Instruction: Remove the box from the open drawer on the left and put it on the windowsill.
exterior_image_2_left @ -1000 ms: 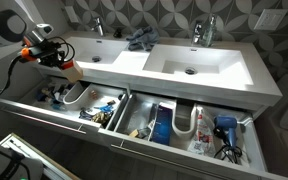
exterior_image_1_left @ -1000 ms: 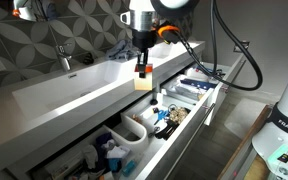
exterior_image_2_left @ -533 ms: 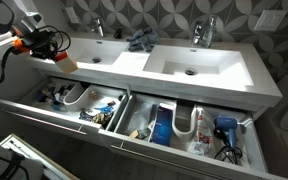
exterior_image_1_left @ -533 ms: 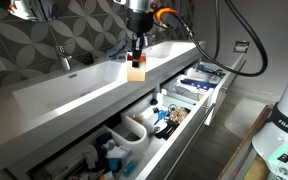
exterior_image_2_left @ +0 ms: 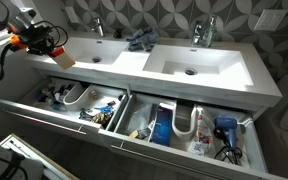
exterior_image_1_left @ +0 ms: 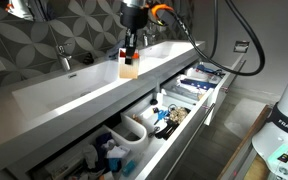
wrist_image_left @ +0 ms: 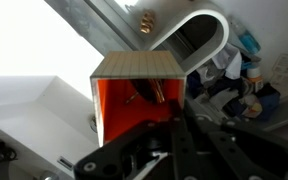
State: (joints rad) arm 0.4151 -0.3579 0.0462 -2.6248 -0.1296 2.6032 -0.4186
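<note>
My gripper is shut on the box, a small narrow carton, pale with an orange inside. I hold it in the air above the white sink counter. It also shows in an exterior view at the counter's left end, under my gripper. In the wrist view the box fills the middle, orange inside toward the camera, between my fingers. The open drawer with a white tub and dark clutter lies below.
Faucets stand at the back of the two basins, with a dark cloth between them. A second open drawer holds bottles and a blue tool. The patterned tile wall rises behind.
My gripper has carried the box a little higher over the counter. The drawers have not moved.
</note>
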